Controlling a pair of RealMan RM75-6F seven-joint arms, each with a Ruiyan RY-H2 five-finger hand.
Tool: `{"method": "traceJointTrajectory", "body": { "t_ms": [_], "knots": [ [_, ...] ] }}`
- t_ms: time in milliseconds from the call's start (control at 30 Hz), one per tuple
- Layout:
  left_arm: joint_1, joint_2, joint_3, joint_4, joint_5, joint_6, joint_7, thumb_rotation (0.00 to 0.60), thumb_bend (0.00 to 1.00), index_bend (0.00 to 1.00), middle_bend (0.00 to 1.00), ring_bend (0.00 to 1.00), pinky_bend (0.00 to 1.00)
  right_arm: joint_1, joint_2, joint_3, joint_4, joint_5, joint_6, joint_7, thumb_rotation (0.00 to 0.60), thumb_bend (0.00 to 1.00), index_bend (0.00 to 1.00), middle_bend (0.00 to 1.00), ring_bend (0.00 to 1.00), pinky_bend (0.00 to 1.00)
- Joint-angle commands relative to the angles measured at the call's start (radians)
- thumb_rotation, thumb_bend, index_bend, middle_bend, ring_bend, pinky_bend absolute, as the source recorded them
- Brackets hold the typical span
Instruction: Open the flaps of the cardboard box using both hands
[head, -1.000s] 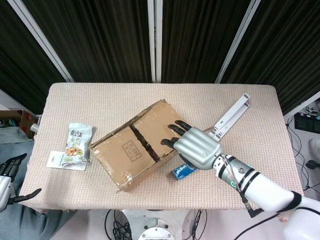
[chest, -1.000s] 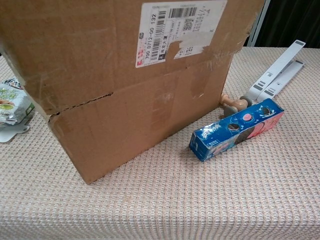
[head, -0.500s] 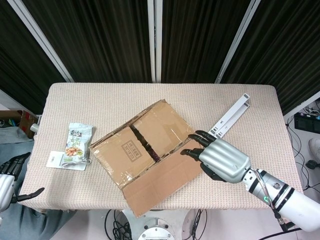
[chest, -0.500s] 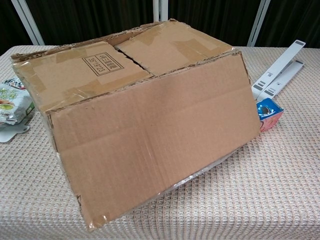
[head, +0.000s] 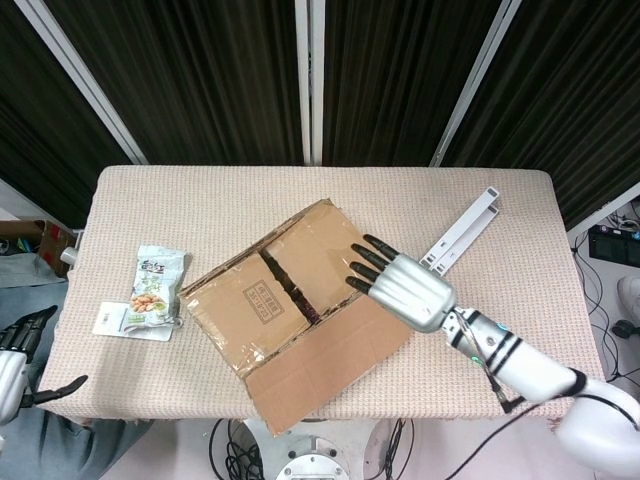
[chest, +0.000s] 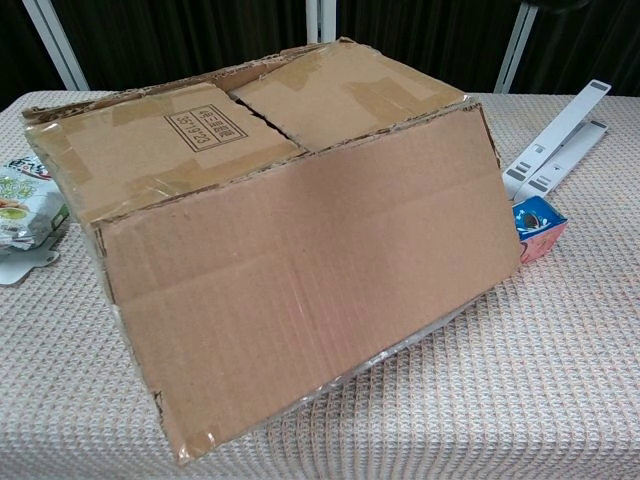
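The brown cardboard box (head: 285, 285) sits slantwise in the middle of the table. Its long near flap (head: 325, 360) hangs folded out toward the table's front edge and fills most of the chest view as the near flap (chest: 300, 300). The two inner flaps (chest: 210, 125) still lie flat over the top. My right hand (head: 405, 290) hovers with fingers spread and extended over the box's right end, its fingertips (head: 360, 262) above the right inner flap, holding nothing. My left hand (head: 15, 360) hangs off the table's left edge, fingers apart and empty.
A snack packet (head: 155, 285) and a white card (head: 118, 320) lie left of the box. A white folded stand (head: 462, 232) lies at the right. A blue carton (chest: 535, 225) peeks out behind the open flap's right end.
The near flap swung out and down a second ago and now stays open. My right hand has since moved down and left, over the box's right end.
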Motion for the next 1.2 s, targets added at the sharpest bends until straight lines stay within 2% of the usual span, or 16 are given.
{"method": "traceJointTrajectory", "body": {
  "t_ms": [33, 400, 700, 1200],
  "knots": [
    [0.003, 0.000, -0.006, 0.005, -0.003, 0.011, -0.002, 0.425, 0.00, 0.07, 0.13, 0.16, 0.23, 0.121, -0.213, -0.051, 0.181, 0.126, -0.005, -0.158, 0.600, 0.72, 0.28, 0.21, 0.00, 0.00],
    [0.007, 0.002, -0.012, 0.022, -0.012, 0.019, -0.018, 0.425, 0.00, 0.07, 0.13, 0.16, 0.23, 0.260, -0.363, -0.054, 0.345, 0.103, -0.098, -0.072, 0.600, 0.74, 0.38, 0.27, 0.00, 0.00],
    [0.012, -0.001, -0.018, 0.048, -0.027, 0.021, -0.046, 0.425, 0.00, 0.07, 0.13, 0.16, 0.23, 0.327, -0.420, -0.064, 0.399, 0.058, -0.126, -0.013, 0.600, 0.77, 0.41, 0.29, 0.00, 0.00],
    [0.022, -0.012, -0.022, 0.090, -0.034, 0.035, -0.076, 0.429, 0.00, 0.05, 0.12, 0.16, 0.23, 0.386, -0.508, -0.097, 0.465, 0.068, -0.134, 0.042, 0.600, 0.78, 0.42, 0.29, 0.00, 0.00]
  ]
}}
